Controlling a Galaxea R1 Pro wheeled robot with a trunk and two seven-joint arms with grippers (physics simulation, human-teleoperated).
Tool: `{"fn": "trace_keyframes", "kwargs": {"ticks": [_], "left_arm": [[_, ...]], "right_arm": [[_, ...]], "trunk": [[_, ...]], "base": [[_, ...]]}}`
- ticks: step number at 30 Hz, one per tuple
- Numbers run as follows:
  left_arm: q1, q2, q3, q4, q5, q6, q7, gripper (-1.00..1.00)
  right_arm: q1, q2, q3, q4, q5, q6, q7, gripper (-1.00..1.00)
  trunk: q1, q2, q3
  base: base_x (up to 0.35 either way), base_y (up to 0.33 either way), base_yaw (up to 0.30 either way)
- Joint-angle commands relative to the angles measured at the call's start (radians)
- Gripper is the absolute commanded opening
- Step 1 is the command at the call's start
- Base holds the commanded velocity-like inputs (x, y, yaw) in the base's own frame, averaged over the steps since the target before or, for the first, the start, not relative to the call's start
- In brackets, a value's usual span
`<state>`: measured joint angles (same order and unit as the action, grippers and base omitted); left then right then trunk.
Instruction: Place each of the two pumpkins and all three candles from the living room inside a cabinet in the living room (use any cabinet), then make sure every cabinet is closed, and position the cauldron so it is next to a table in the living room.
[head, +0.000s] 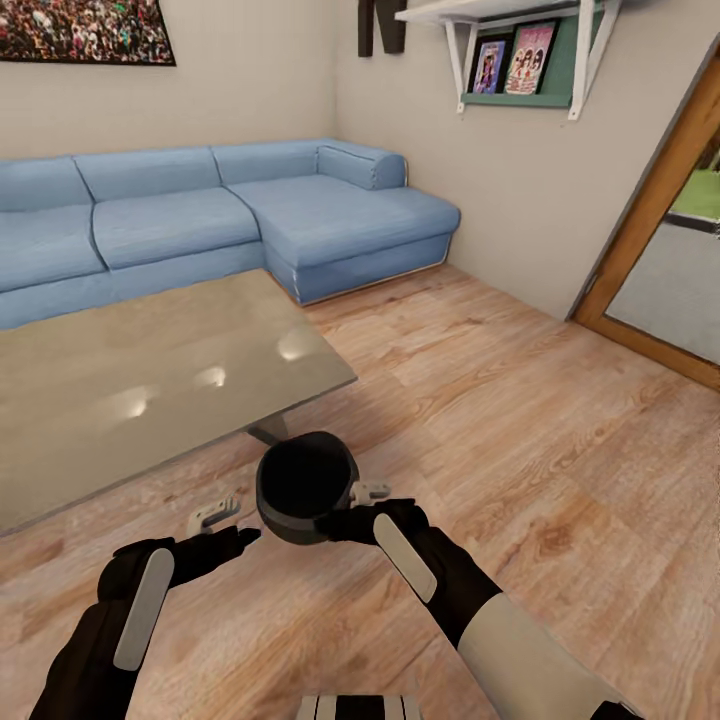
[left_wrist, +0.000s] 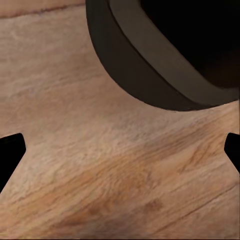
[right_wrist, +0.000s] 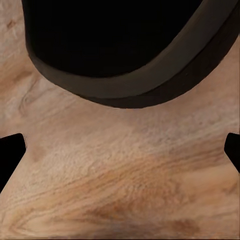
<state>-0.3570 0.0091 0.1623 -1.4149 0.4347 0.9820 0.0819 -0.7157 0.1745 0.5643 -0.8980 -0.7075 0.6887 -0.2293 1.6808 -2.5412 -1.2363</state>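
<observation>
The head camera looks forward and down from above over the glossy grey-beige table (head: 150, 390) and wooden plank floor (head: 520, 440). Both wrist cameras hover close above that floor, sharing the round black cauldron (head: 305, 487) (left_wrist: 165, 55) (right_wrist: 125, 55).

The cauldron (head: 305, 487) is partly hidden by the right gripper (head: 365, 493) and hides part of the table (head: 150, 380) leg; both wrist views crop its rim.
</observation>
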Motion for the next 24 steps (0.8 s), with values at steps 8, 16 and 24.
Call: {"fn": "trace_keyframes", "kwargs": {"ticks": [8, 16, 24], "left_arm": [[0.0, -0.001, -0.001, -0.001, 0.01, 0.004, 0.009, 1.0], [0.0, 0.0, -0.001, 0.0, 0.01, 0.004, 0.009, 1.0], [0.0, -0.001, -0.002, 0.001, 0.012, 0.004, 0.009, 1.0]], "right_arm": [[-0.001, 0.0, -0.001, 0.001, -0.01, 0.001, -0.009, 1.0], [-0.001, 0.0, -0.001, 0.005, -0.01, 0.0, -0.008, 1.0], [-0.001, 0.0, -0.001, 0.007, -0.012, 0.0, -0.007, 1.0]], "trunk": [[-0.004, 0.002, 0.03], [-0.008, 0.003, 0.061], [-0.012, 0.005, 0.098]], "base": [[-0.337, 0.0, 0.0], [-0.338, 0.0, -0.002], [-0.338, 0.0, -0.194]]}}
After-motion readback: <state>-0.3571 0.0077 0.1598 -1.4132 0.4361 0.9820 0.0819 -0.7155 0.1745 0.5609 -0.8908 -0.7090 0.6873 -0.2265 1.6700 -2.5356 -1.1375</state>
